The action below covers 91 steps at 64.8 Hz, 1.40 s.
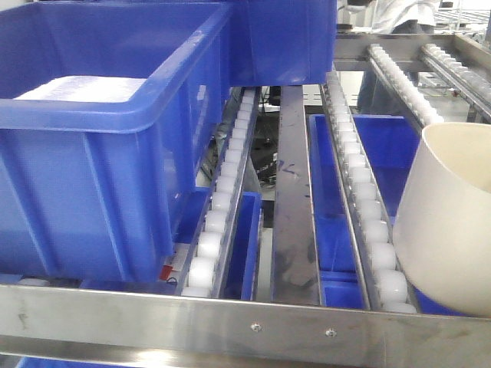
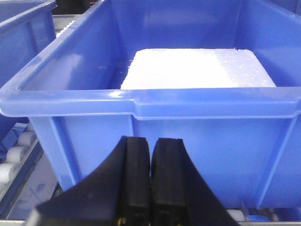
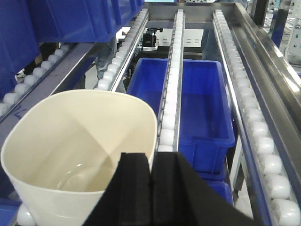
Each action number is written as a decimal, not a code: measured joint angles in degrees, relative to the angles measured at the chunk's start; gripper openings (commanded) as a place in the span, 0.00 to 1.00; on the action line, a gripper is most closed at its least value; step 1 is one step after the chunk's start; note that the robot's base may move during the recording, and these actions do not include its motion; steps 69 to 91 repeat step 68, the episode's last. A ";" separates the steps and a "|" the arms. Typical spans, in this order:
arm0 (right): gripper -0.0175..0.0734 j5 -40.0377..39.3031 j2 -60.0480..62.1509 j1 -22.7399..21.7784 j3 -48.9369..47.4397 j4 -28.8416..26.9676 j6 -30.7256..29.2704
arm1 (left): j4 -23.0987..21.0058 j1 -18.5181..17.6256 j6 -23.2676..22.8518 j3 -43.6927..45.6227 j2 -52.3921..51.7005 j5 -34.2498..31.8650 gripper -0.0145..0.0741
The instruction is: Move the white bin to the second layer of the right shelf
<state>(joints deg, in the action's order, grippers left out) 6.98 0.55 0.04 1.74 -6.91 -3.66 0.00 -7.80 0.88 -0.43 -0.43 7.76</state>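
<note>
The white bin (image 1: pixel 453 222) is a cream tub, tilted, over the right-hand roller tracks just behind the steel front rail (image 1: pixel 230 322) of the right shelf second layer (image 1: pixel 360 192). In the right wrist view the white bin (image 3: pixel 70 141) fills the lower left, its mouth open and nothing inside. My right gripper (image 3: pixel 151 157) is shut on the bin's near-right rim, one finger inside the wall and one outside. Roller tracks (image 3: pixel 171 94) run away ahead of it. My left gripper (image 2: pixel 151 141) is shut on nothing, close to a blue crate's front wall. Neither gripper shows in the front view.
A large blue crate (image 1: pixel 100 153) holding a white slab (image 2: pixel 197 68) occupies the left of the same level. Another blue crate (image 1: pixel 284 38) stands behind it. Below the rollers sits an open blue crate (image 3: pixel 202 108). A steel side rail (image 3: pixel 268 80) bounds the right.
</note>
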 measured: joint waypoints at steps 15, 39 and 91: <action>0.25 -0.13 0.03 -0.10 0.00 0.00 -0.09 | 0.00 0.00 0.00 0.00 0.00 0.00 0.26; 0.25 -0.13 0.03 -0.10 0.00 0.00 -0.09 | 0.00 0.00 0.00 0.00 0.00 0.00 0.26; 0.25 -0.13 0.03 -0.10 0.00 0.00 -0.09 | 0.00 0.00 0.00 0.00 0.00 0.00 0.26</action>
